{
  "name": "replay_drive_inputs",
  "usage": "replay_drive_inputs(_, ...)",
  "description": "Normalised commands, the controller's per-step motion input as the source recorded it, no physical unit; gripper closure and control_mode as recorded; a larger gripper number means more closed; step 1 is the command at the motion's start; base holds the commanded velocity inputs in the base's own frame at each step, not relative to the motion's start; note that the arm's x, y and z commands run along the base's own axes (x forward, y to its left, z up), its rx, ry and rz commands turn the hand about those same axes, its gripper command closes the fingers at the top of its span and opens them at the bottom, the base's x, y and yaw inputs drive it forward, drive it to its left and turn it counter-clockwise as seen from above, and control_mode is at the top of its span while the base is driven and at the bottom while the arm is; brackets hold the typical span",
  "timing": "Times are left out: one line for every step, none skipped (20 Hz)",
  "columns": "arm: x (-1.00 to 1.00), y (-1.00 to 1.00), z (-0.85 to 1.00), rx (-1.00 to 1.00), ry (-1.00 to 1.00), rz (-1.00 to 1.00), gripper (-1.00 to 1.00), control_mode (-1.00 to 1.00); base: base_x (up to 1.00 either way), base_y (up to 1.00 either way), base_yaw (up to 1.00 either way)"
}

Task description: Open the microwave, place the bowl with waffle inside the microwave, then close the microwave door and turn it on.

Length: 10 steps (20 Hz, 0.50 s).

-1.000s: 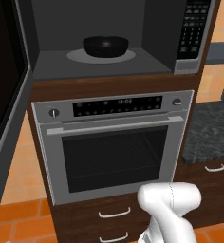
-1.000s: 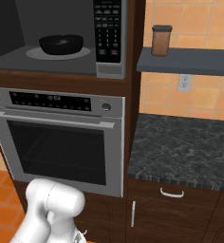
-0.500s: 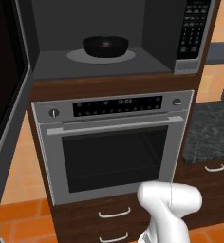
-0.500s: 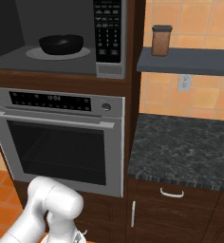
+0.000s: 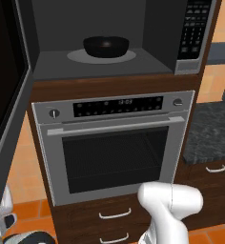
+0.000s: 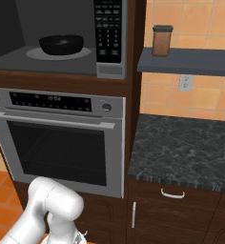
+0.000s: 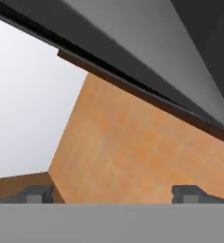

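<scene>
The microwave (image 5: 109, 62) (image 6: 19, 59) stands open, its keypad panel (image 5: 193, 28) (image 6: 108, 28) on the right. The black bowl (image 5: 106, 46) (image 6: 61, 44) sits on the round turntable inside; its rim hides the waffle. The microwave door (image 5: 5, 95) is swung out to the left, black glass in a steel frame. My gripper (image 7: 114, 192) is open with nothing between its fingertips, low under that door and facing orange wall tiles. Part of my white hand (image 5: 5, 205) shows at the bottom left, below the door.
A steel oven (image 5: 114, 147) (image 6: 62, 143) with a bar handle sits directly under the microwave, with wooden drawers (image 5: 114, 214) below it. To the right are a dark granite counter (image 6: 181, 147) and a shelf with a brown jar (image 6: 161, 40).
My white hand has come up into the lower left corner of the left base view, under the open door. The arm's elbow shifted slightly. Bowl and door have not moved.
</scene>
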Motion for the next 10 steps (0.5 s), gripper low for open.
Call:
replay_drive_inputs(0.54, -0.31, 0.14, 0.09, 0.0, 0.0, -1.0, -1.0, 0.0, 0.0, 0.0)
replay_drive_inputs(0.45, -0.34, 0.2, 0.08, 0.0, 0.0, -1.0, -1.0, 0.0, 0.0, 0.0)
replay_drive_inputs(0.36, -0.41, 0.24, 0.1, 0.0, 0.0, -1.0, -1.0, 0.0, 0.0, 0.0)
replay_drive_inputs(0.27, -0.5, 0.25, 0.11, -0.02, 0.0, -1.0, -1.0, 0.0, 0.0, 0.0)
replay_drive_inputs(0.14, -0.61, 0.26, 0.13, -0.05, 0.0, -1.0, -1.0, 0.0, 0.0, 0.0)
replay_drive_inputs(0.0, -0.67, 0.3, 0.13, -0.09, 0.0, -1.0, -1.0, 0.0, 0.0, 0.0)
replay_drive_inputs(0.0, -0.66, 0.36, 0.14, -0.14, 0.0, -1.0, -1.0, 0.0, 0.0, 0.0)
replay_drive_inputs(0.0, -0.66, 0.44, 0.14, -0.19, 0.0, -1.0, -1.0, 0.0, 0.0, 0.0)
replay_drive_inputs(0.0, -0.69, 0.43, 0.15, -0.2, 0.0, -1.0, -1.0, 0.0, 0.0, 0.0)
replay_drive_inputs(0.0, -0.76, 0.46, 0.15, -0.21, 0.0, -1.0, -1.0, 0.0, 0.0, 0.0)
